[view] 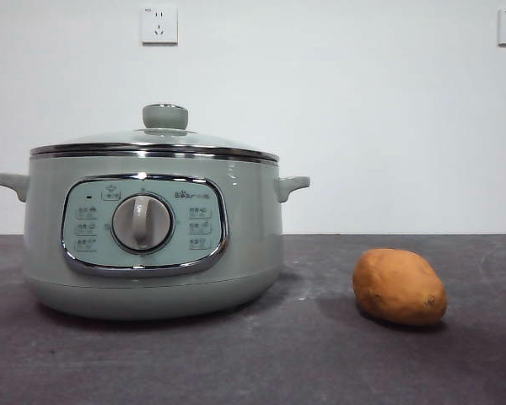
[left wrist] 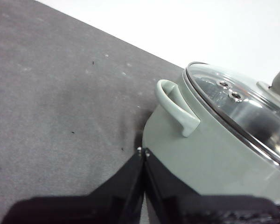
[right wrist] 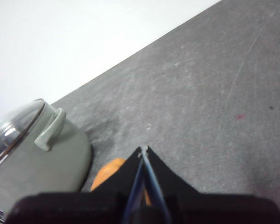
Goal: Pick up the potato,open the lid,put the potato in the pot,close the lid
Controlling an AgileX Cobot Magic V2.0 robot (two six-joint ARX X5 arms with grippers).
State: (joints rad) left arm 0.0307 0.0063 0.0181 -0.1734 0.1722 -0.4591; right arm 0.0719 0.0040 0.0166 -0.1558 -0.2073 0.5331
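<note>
Lid [view: 156, 139] seated on pot [view: 152, 245]; potato [view: 399, 286] at its 3 o'clock on bench [view: 320, 354]. Left gripper [left wrist: 143, 151], right gripper [right wrist: 143, 149] closed, empty.

Left gripper [left wrist: 143, 151]: jaws pressed together, nothing held, seen in its wrist view.
Right gripper [right wrist: 143, 149]: jaws closed tip to tip, nothing gripped.

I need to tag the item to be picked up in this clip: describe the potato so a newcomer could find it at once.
Start at the big sage-green pot on the dark table, its glass lid closed. In the front view, look to the side away from its dial, past the pot's handle: the potato lies alone on the tabletop, apart from the pot. It is the only orange-brown, rough-skinned, oval thing there.
</note>
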